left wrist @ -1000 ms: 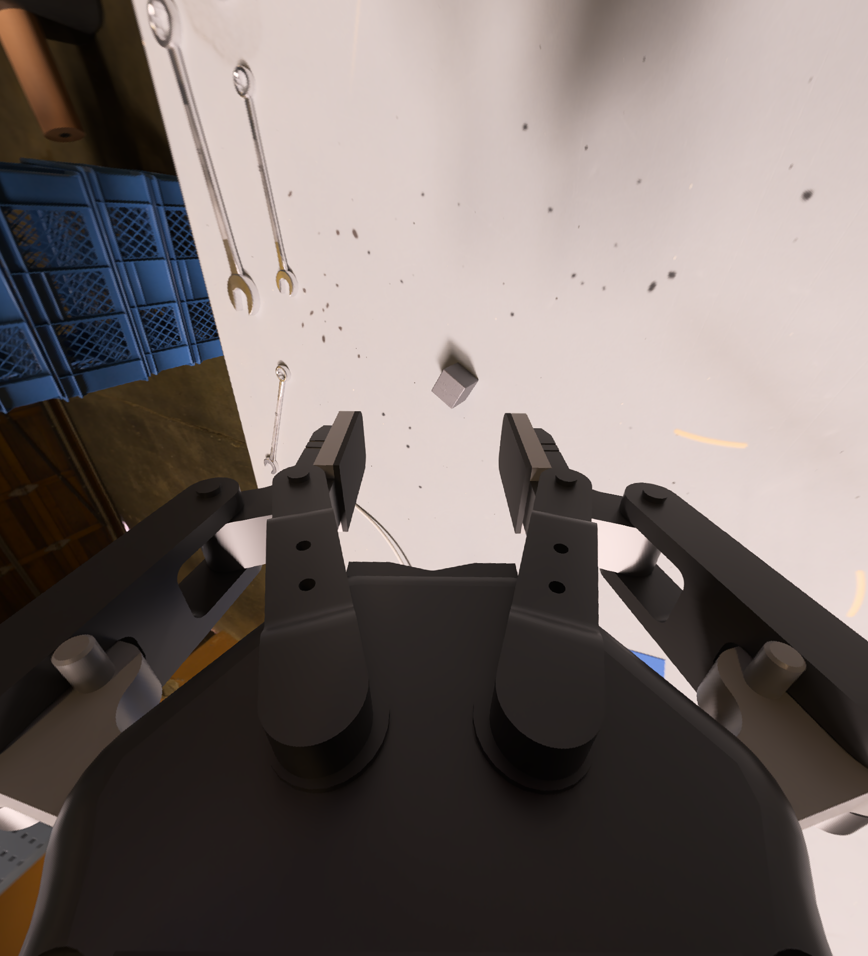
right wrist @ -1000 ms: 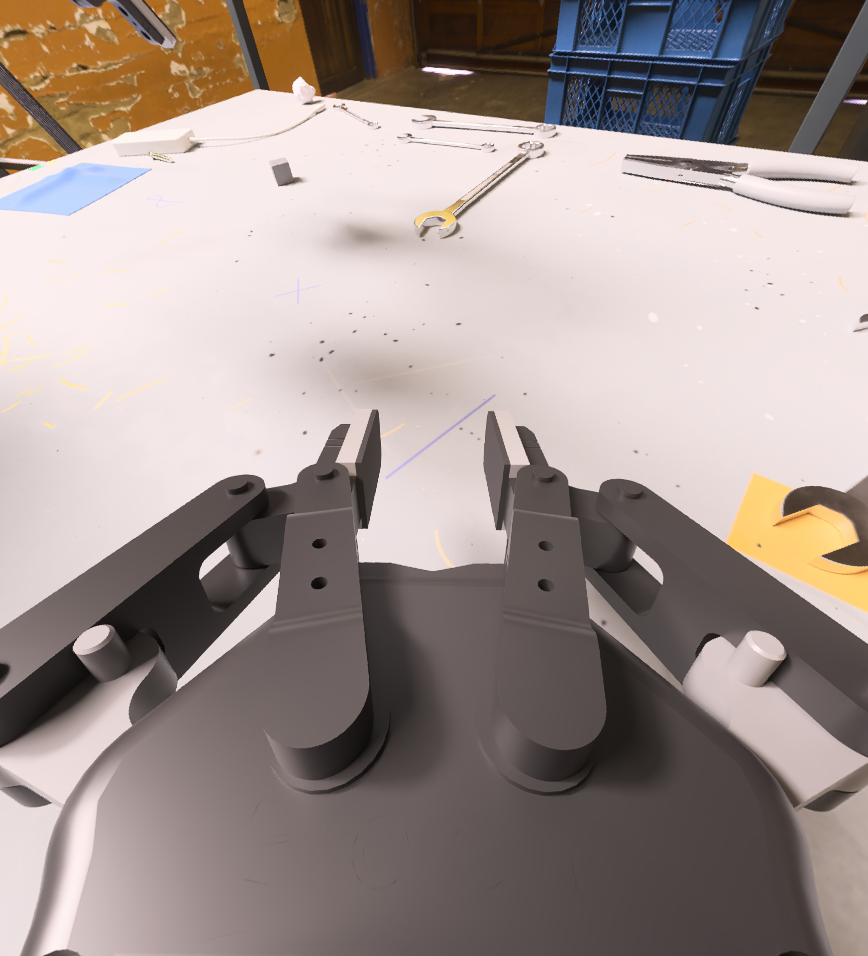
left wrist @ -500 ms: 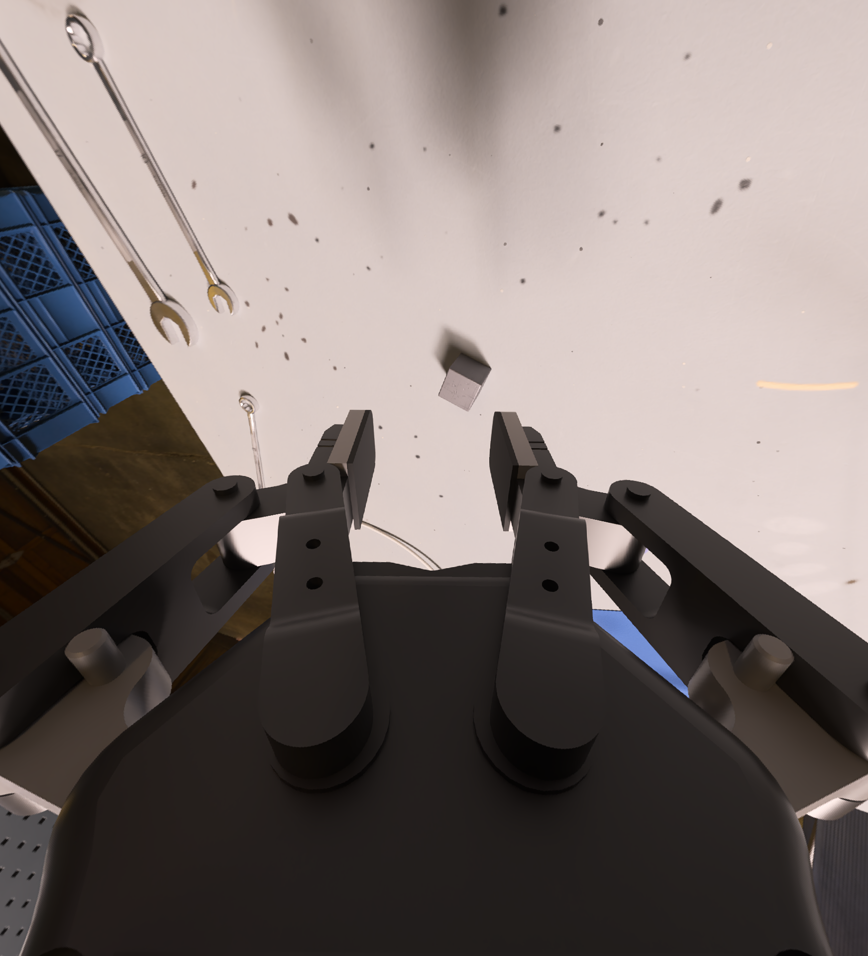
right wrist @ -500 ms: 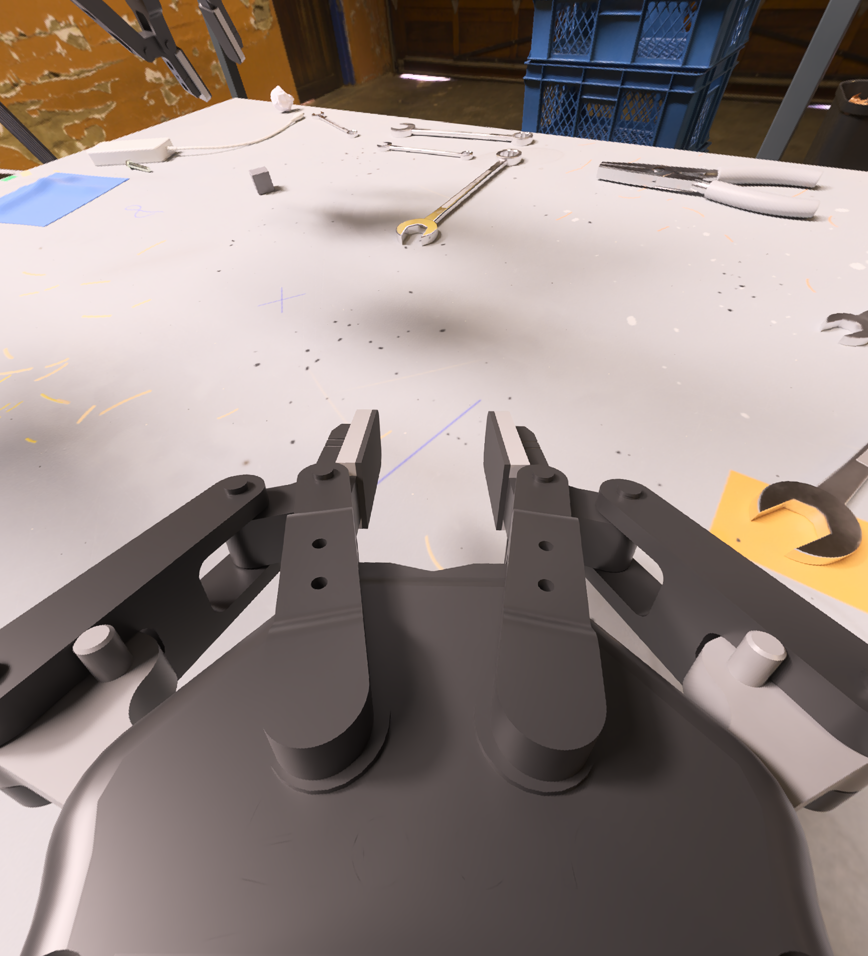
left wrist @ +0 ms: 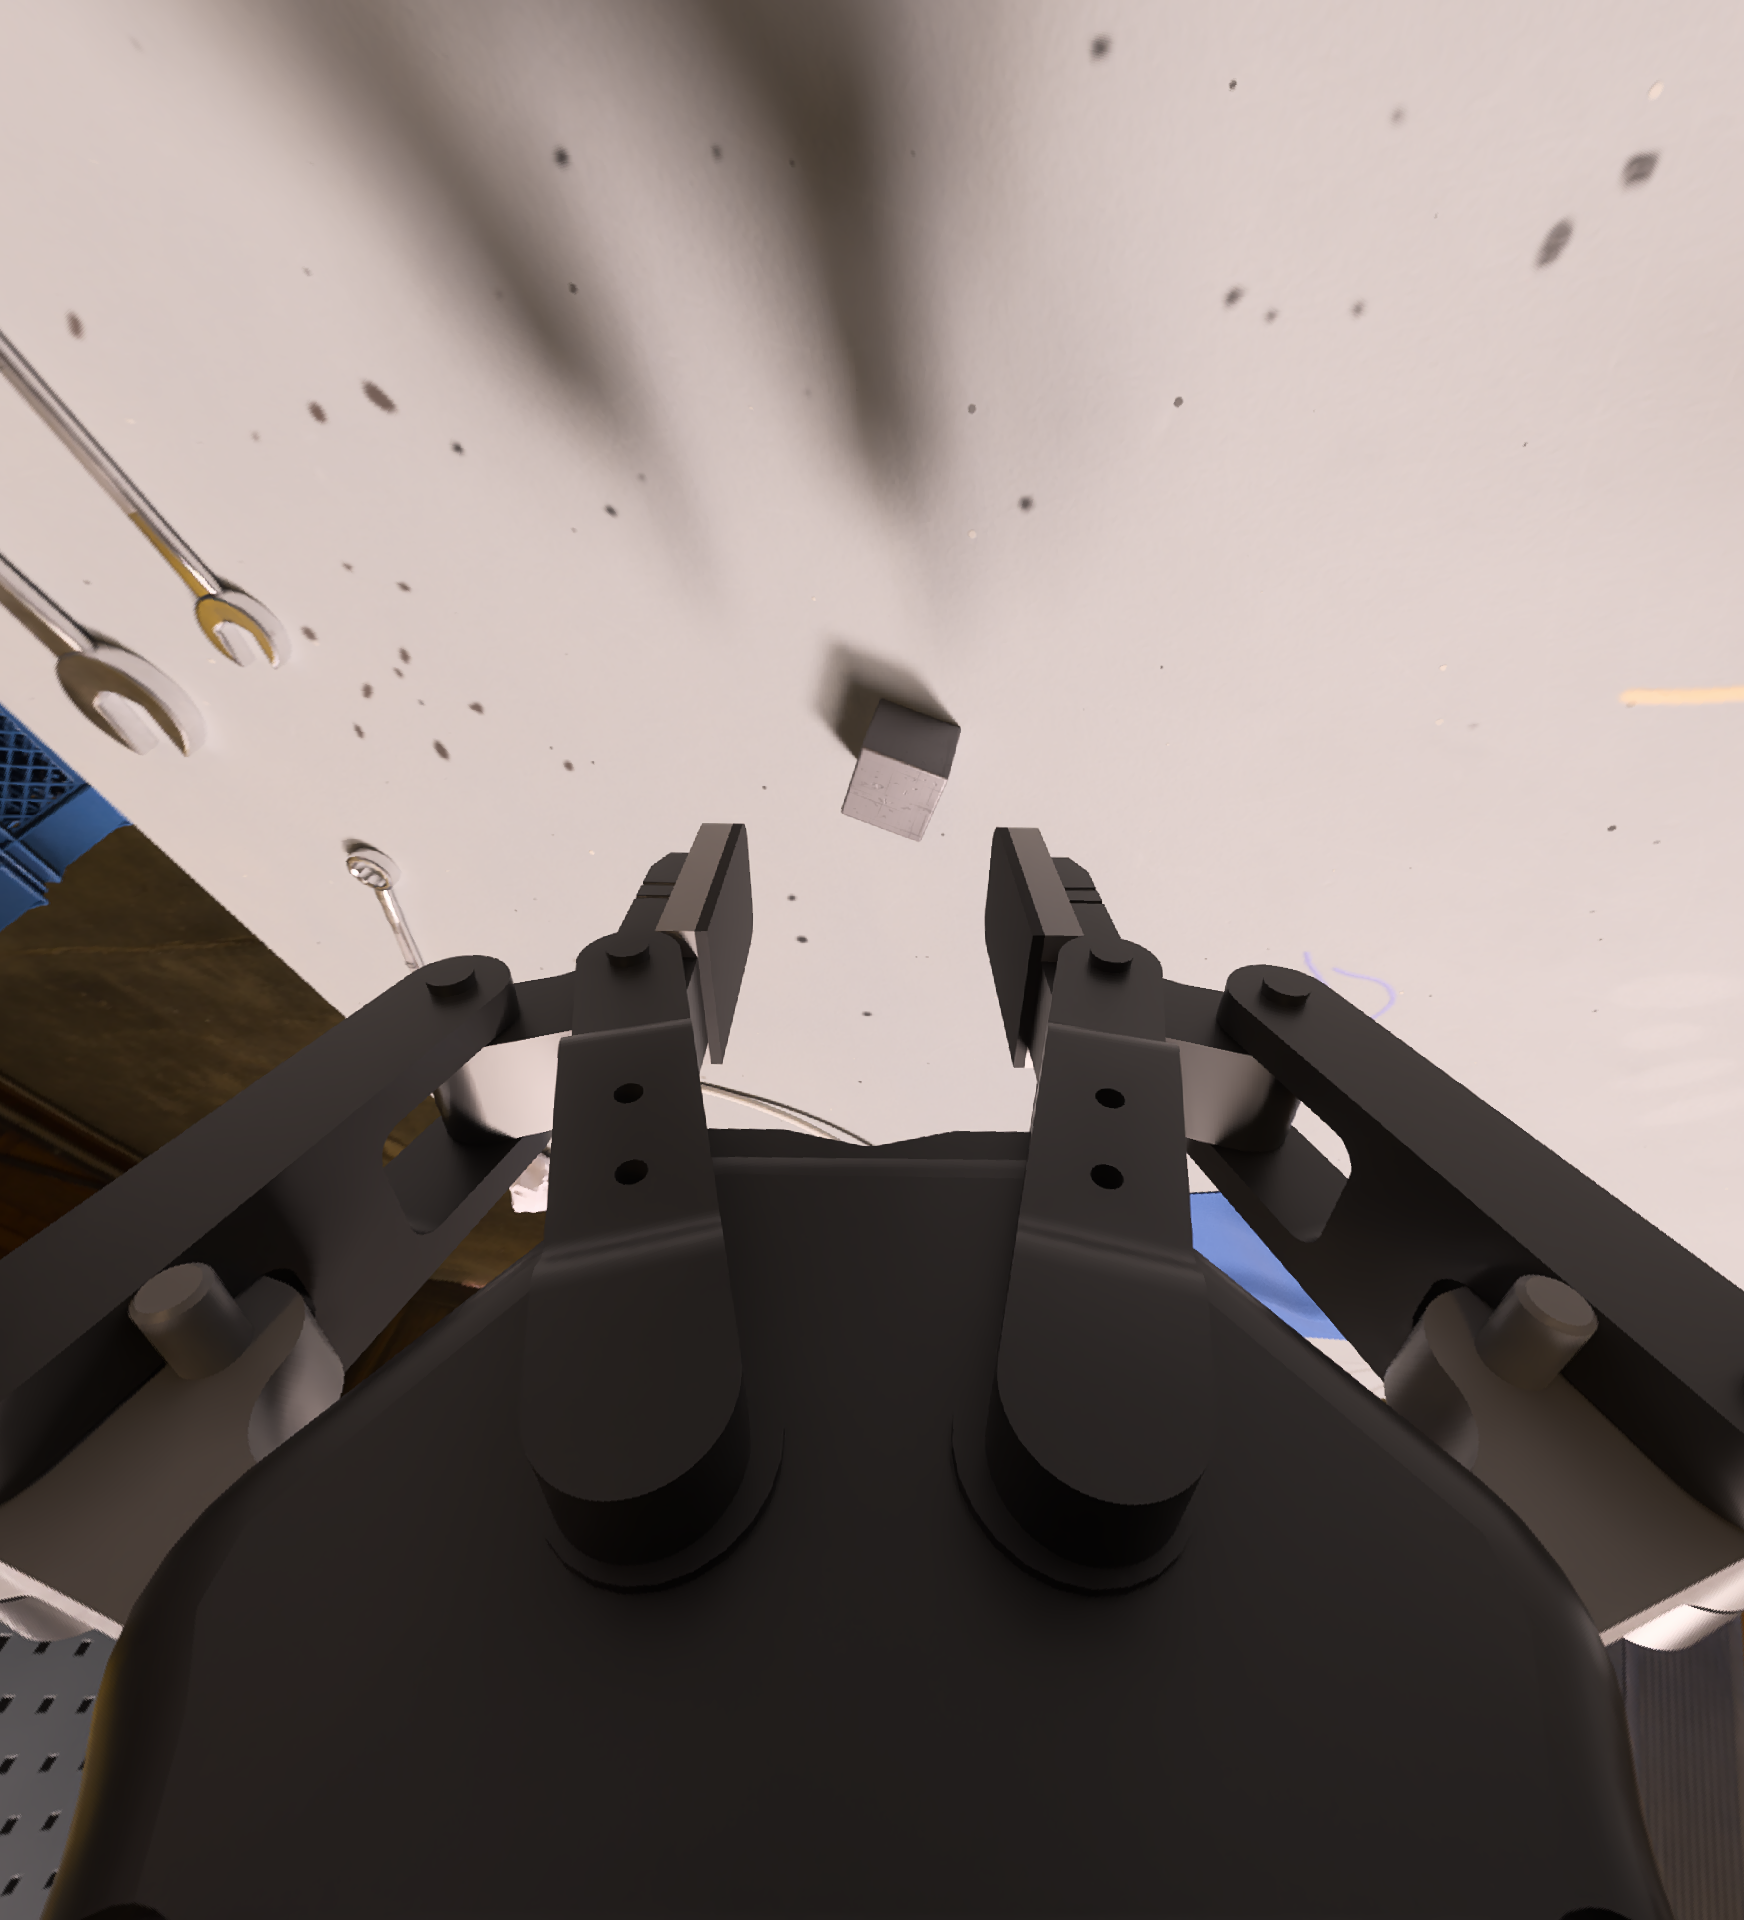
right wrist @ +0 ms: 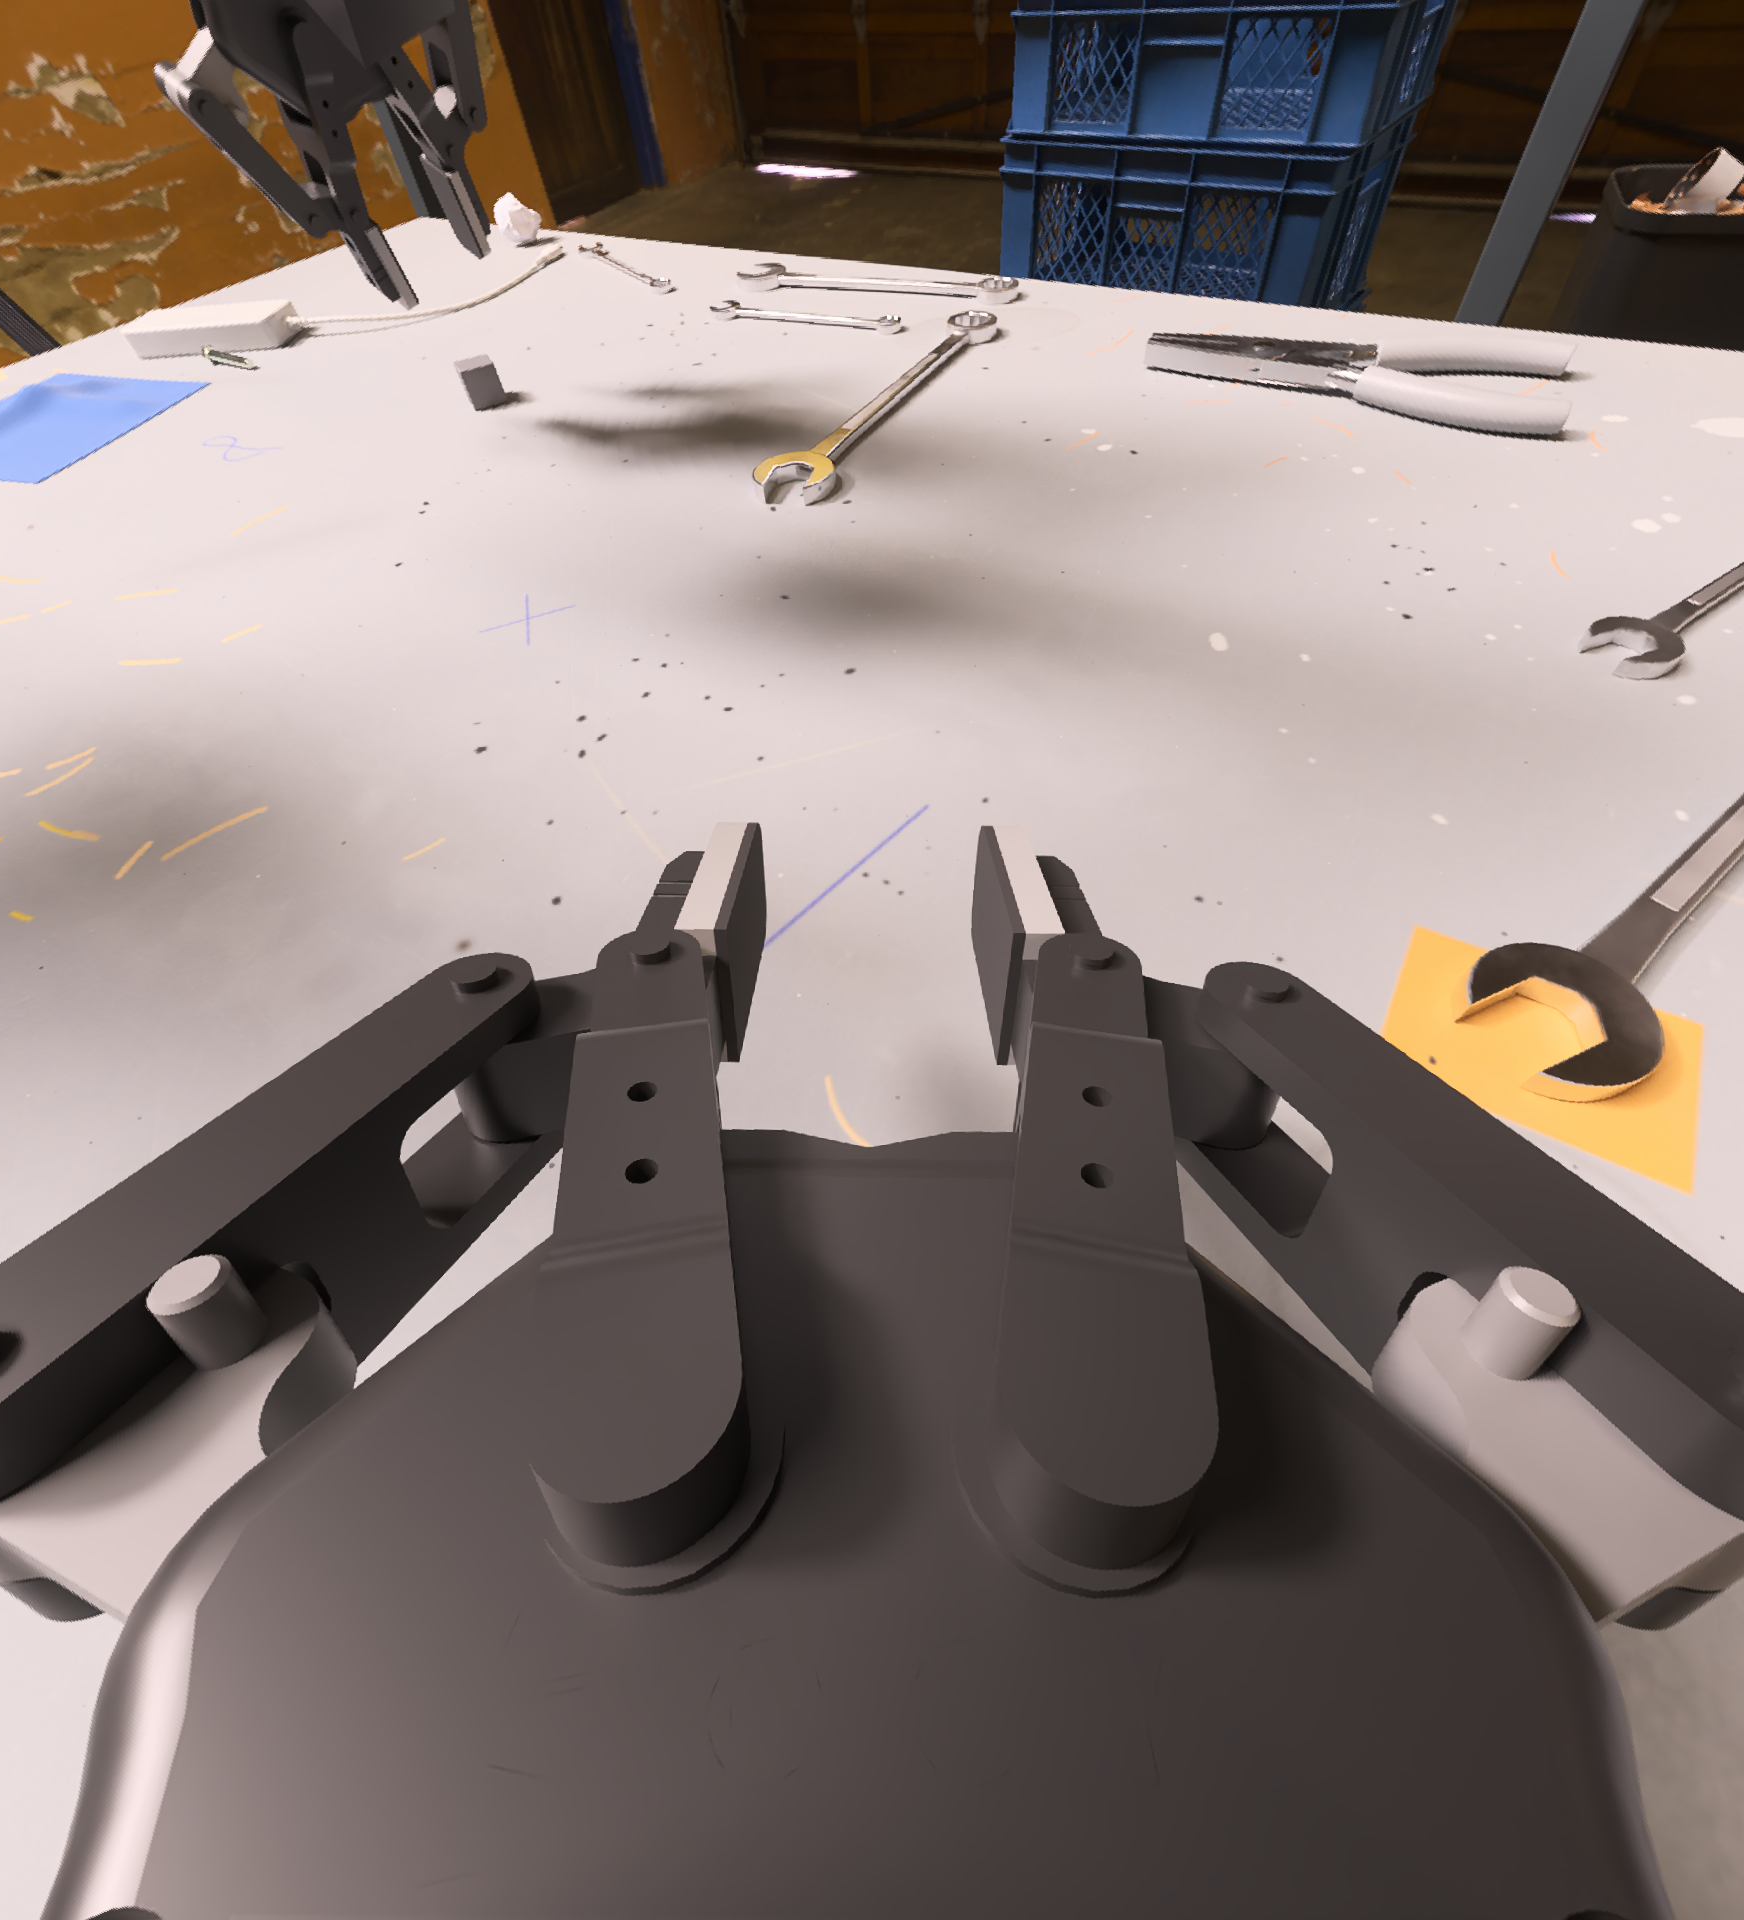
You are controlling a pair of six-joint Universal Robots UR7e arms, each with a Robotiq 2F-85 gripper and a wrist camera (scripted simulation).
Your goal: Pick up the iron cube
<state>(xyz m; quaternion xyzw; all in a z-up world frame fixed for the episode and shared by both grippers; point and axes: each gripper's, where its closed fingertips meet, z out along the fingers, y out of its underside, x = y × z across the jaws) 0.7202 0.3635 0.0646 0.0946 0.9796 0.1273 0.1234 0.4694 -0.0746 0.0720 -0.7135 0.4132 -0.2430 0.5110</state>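
The iron cube [left wrist: 899, 771] is a small grey metal block on the white table. In the left wrist view it lies just beyond my fingertips, a little right of the middle. My left gripper [left wrist: 866, 868] is open and empty, above the cube. In the right wrist view the cube [right wrist: 479, 380] sits far back on the left, with the left gripper [right wrist: 432, 265] hanging over it, apart from it. My right gripper [right wrist: 868, 878] is open and empty, low over the table's near part, far from the cube.
Wrenches [left wrist: 172, 582] lie left of the cube near the table edge. In the right wrist view, a wrench [right wrist: 873, 416], pliers [right wrist: 1367, 369], more wrenches [right wrist: 1720, 592], a white box with a cord [right wrist: 213, 324], a blue sheet [right wrist: 47, 426], an orange patch [right wrist: 1554, 1060]. Blue crates [right wrist: 1211, 145] stand behind.
My left gripper has come down and closer to the cube, which now looks larger and sits nearer the fingertips. The right wrist view has shifted slightly; the left gripper now shows in it.
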